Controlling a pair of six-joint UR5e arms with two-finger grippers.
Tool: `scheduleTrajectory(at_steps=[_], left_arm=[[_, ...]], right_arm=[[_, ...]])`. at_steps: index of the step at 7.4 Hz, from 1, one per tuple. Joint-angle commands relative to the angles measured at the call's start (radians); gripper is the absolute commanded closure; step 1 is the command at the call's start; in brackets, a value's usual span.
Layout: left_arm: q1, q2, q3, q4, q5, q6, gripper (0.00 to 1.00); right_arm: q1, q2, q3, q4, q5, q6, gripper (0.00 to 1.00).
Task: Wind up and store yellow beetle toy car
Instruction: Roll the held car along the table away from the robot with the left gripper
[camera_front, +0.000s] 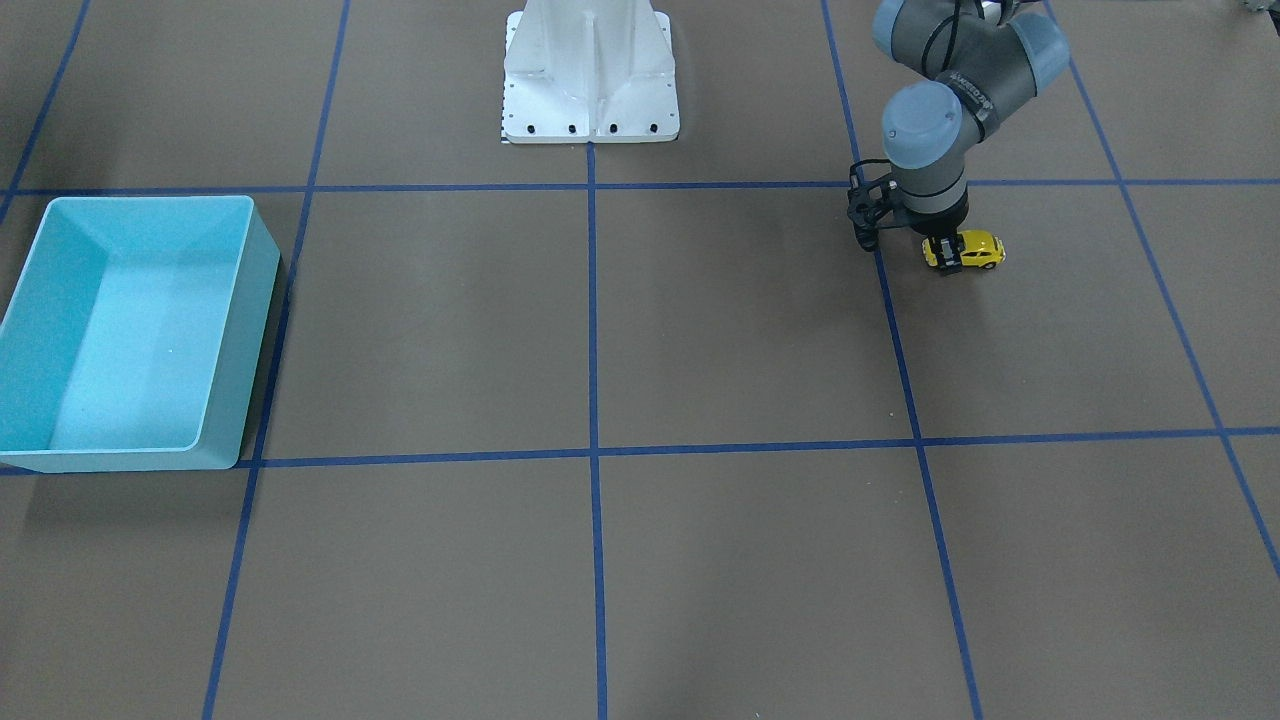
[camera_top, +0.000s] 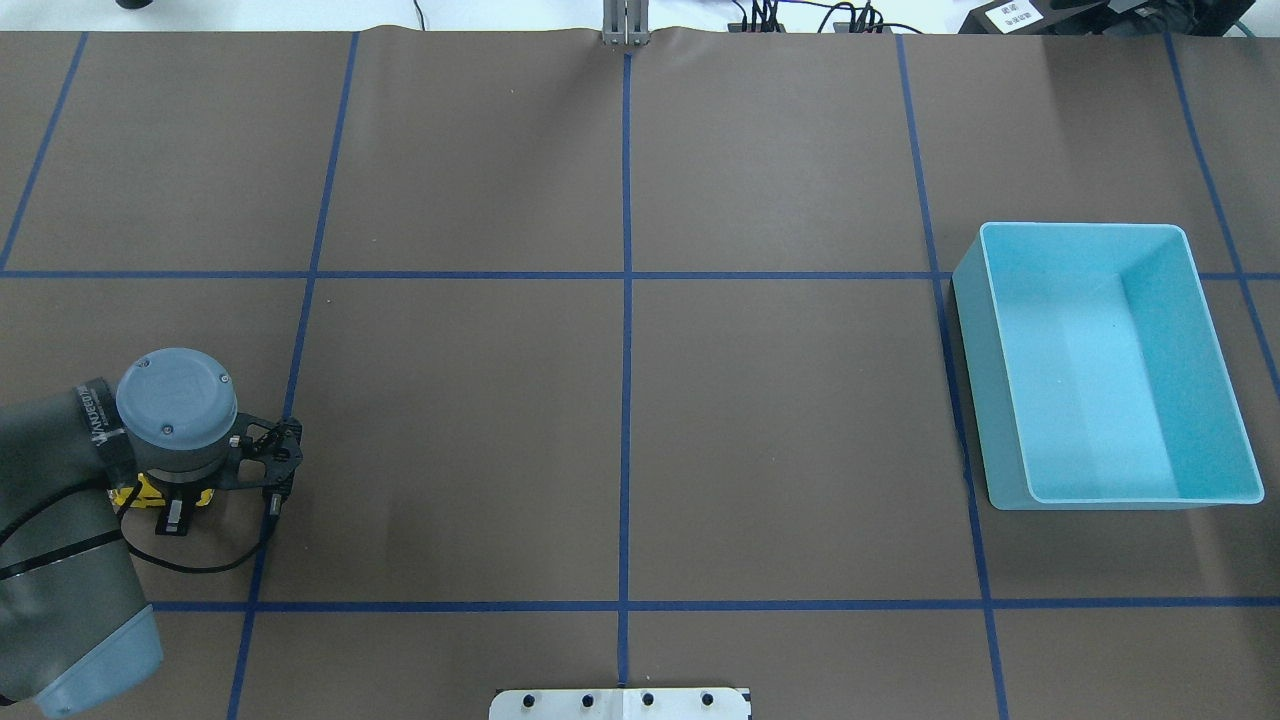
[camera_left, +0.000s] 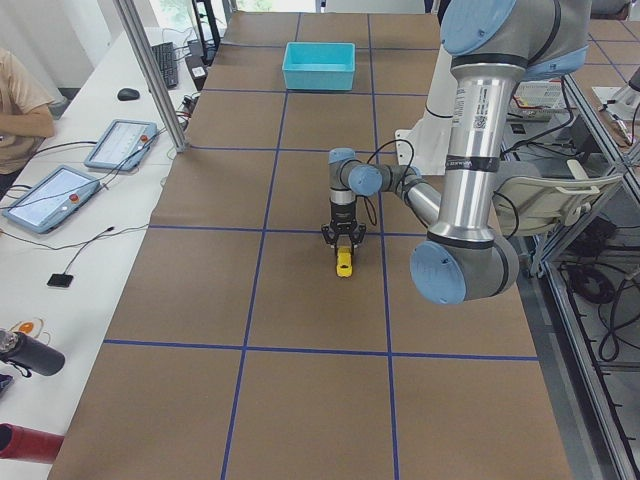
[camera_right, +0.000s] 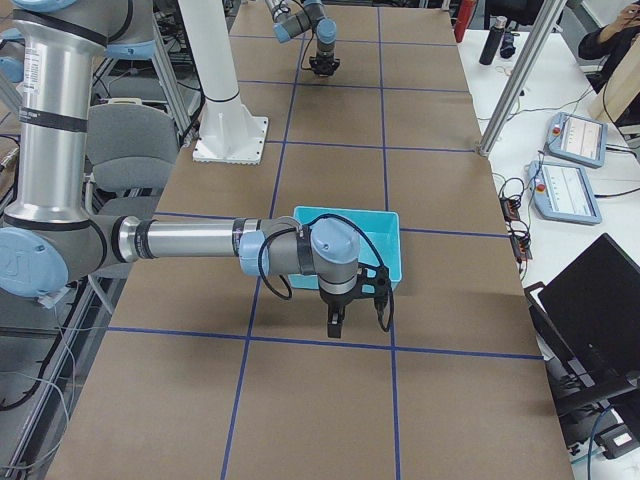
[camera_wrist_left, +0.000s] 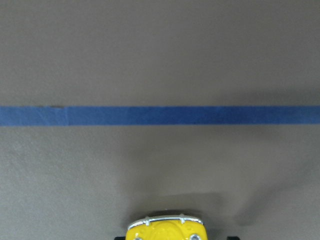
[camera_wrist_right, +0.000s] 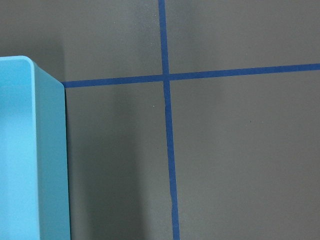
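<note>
The yellow beetle toy car (camera_front: 982, 250) stands on its wheels on the brown table, on my left side. My left gripper (camera_front: 946, 258) points down at a slant and is shut on one end of the car. In the overhead view the wrist covers most of the car (camera_top: 130, 493). The left wrist view shows only the car's yellow end (camera_wrist_left: 165, 231) at the bottom edge. The car also shows in the exterior left view (camera_left: 343, 264). My right gripper (camera_right: 335, 325) shows only in the exterior right view, beside the turquoise bin (camera_right: 392, 245). I cannot tell whether it is open or shut.
The turquoise bin (camera_top: 968, 385) is empty and stands on my right side, far from the car; it also shows in the front view (camera_front: 245, 330) and the right wrist view (camera_wrist_right: 50, 150). Blue tape lines grid the table. The white robot base (camera_front: 590, 75) stands at the table's edge.
</note>
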Motion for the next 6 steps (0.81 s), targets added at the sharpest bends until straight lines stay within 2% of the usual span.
scheduleTrajectory(at_steps=[1,2,4,6], left_arm=[[-0.002,0.015,-0.062,0.000,0.001,-0.005,0.95],[-0.003,0.023,-0.090,0.003,0.002,-0.008,1.00],[-0.018,0.014,-0.122,-0.023,0.001,0.000,1.00],[-0.034,0.003,-0.130,-0.128,0.001,-0.007,1.00]], right_arm=[[0.000,-0.001,0.000,0.000,0.000,-0.001,0.00],[0.003,-0.001,0.000,0.000,0.000,-0.001,0.00],[0.015,-0.001,0.000,0.000,0.000,0.000,0.00],[0.015,-0.003,0.002,0.000,0.001,0.000,0.00]])
